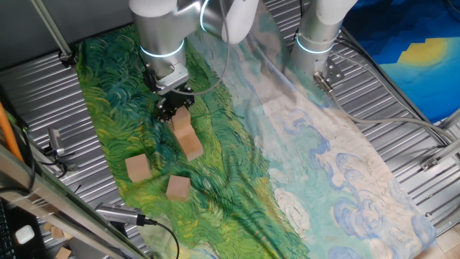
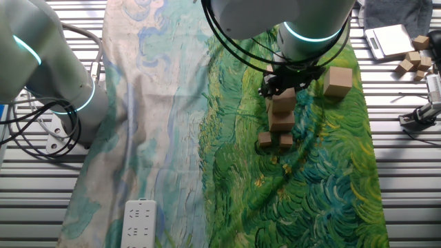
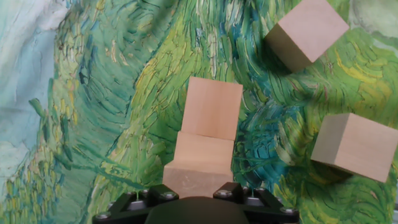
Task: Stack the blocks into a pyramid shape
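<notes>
Hidden and cut-off parts

The gripper (image 1: 175, 106) jaws are masked by its own body; the nearest block (image 3: 198, 179) is cut by the mount, and small blocks (image 2: 412, 56) are tiny but can be counted.

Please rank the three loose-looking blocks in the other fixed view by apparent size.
1. Block right of the gripper, largest, though it may simply be nearer the camera.
2. The two small blocks look alike; unranked.
</notes>
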### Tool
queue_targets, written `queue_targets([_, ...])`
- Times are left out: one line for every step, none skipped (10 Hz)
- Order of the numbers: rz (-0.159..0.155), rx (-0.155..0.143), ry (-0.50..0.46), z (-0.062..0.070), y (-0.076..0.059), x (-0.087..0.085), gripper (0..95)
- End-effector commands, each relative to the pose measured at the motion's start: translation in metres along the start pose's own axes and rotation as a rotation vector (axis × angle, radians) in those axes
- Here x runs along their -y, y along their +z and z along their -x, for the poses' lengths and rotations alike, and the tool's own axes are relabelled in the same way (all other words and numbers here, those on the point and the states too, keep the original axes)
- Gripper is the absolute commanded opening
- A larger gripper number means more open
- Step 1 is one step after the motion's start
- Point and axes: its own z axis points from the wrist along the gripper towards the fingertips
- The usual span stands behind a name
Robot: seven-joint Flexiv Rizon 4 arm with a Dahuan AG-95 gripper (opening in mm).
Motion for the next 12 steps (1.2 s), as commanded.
queue_targets([-0.005, -0.002, 0.011, -0.0013, 0.0005, -0.0002, 0.0])
queue_targets([-0.007, -0.002, 0.016, -0.0017, 0.0006, -0.0003, 0.0])
queue_targets([-0.009, 0.002, 0.036, -0.0024, 0.0008, -0.0005, 0.0])
queue_targets([-0.009, 0.003, 0.045, -0.0025, 0.0009, -0.0004, 0.0])
queue_targets([-0.010, 0.005, 0.053, -0.0025, 0.0010, -0.0004, 0.0])
queue_targets([-0.012, 0.008, 0.058, -0.0027, 0.0015, -0.0003, 0.0])
queue_targets([-0.013, 0.009, 0.060, -0.0029, 0.0018, -0.0002, 0.0])
queue_targets([-0.013, 0.010, 0.062, -0.0029, 0.0018, -0.0002, 0.0])
queue_targets([-0.015, 0.009, 0.063, -0.0028, 0.0017, -0.0001, 0.0])
queue_targets([-0.016, 0.010, 0.063, -0.0027, 0.0018, 0.0000, 0.0])
queue_targets([-0.017, 0.011, 0.064, -0.0025, 0.0020, 0.0002, 0.0])
queue_targets([-0.016, 0.010, 0.065, -0.0023, 0.0018, 0.0007, 0.0])
